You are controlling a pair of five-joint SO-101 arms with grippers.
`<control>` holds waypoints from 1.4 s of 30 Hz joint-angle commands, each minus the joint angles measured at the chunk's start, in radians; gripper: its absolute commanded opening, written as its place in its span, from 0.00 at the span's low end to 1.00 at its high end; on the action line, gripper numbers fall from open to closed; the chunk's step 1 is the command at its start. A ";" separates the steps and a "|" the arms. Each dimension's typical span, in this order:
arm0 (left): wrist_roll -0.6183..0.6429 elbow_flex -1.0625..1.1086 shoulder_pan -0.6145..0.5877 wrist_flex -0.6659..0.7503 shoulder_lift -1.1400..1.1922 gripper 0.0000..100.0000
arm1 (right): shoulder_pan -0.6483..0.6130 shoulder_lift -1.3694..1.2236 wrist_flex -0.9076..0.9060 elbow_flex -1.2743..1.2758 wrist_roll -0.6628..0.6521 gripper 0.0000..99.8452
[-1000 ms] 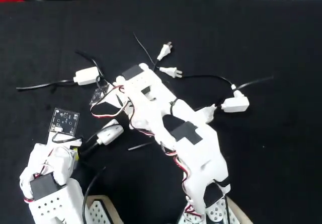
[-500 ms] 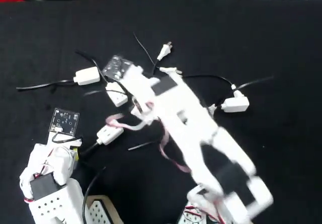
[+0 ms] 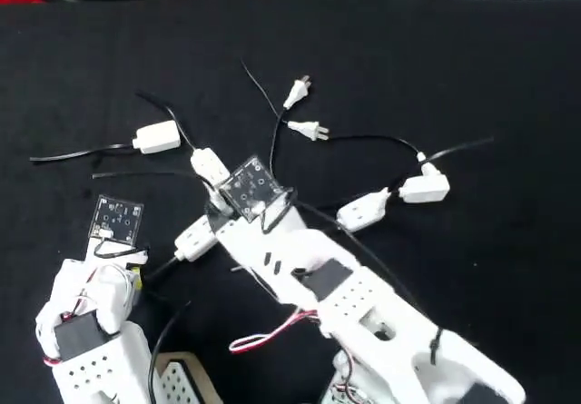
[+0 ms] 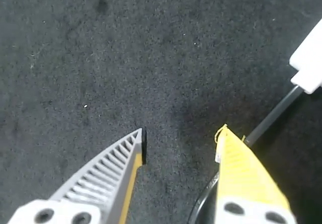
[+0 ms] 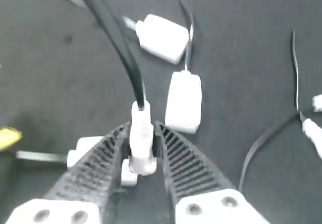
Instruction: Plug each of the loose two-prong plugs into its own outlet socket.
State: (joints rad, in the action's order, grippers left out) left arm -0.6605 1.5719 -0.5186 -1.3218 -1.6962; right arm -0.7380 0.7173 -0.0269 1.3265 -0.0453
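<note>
My right gripper (image 5: 142,151) is shut on a white two-prong plug (image 5: 141,136) with a black cord, held upright just above a white outlet socket (image 5: 85,155). In the high view the right arm's wrist (image 3: 250,188) hangs over that socket (image 3: 195,238) at the near left. Two loose plugs (image 3: 297,91) (image 3: 310,131) lie farther back at centre. My left gripper (image 4: 181,138) is open over bare black cloth, with a white socket corner (image 4: 309,58) and its black cable (image 4: 271,116) beside one finger.
More white sockets lie around: at the far left (image 3: 156,136), just beyond the right wrist (image 3: 210,167), and two to the right (image 3: 363,209) (image 3: 424,187). Black cords cross the cloth between them. The left arm (image 3: 91,322) sits at the near left corner.
The right arm raised its gripper and moved it farther back and to the left and now hangs over the socket beside the left arm. The left arm has not moved.
</note>
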 commanded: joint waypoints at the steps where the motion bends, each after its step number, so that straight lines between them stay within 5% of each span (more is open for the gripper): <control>1: -0.011 0.004 -0.008 -0.003 -0.002 0.23 | -0.023 -0.128 0.132 -0.030 0.029 0.01; 9: -0.011 0.004 -0.008 -0.003 -0.002 0.23 | -0.031 -0.507 0.115 -0.236 0.155 0.01; 22: 0.002 -0.001 -0.013 0.009 -0.003 0.23 | -0.068 -0.220 0.112 -0.090 0.157 0.01; 28: 0.362 -0.131 0.005 0.155 -0.003 0.23 | -0.161 0.087 0.107 0.085 0.149 0.01; 33: 0.657 -0.344 0.134 0.181 -0.003 0.23 | -0.189 0.206 0.107 0.162 0.087 0.01; 42: 0.620 -0.384 0.599 0.083 -0.003 0.23 | -0.150 0.185 0.107 0.157 0.084 0.01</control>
State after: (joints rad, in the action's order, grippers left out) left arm -0.0008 1.2390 -0.0353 -1.1945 -1.6947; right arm -0.9145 0.8876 0.0698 1.4906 0.0483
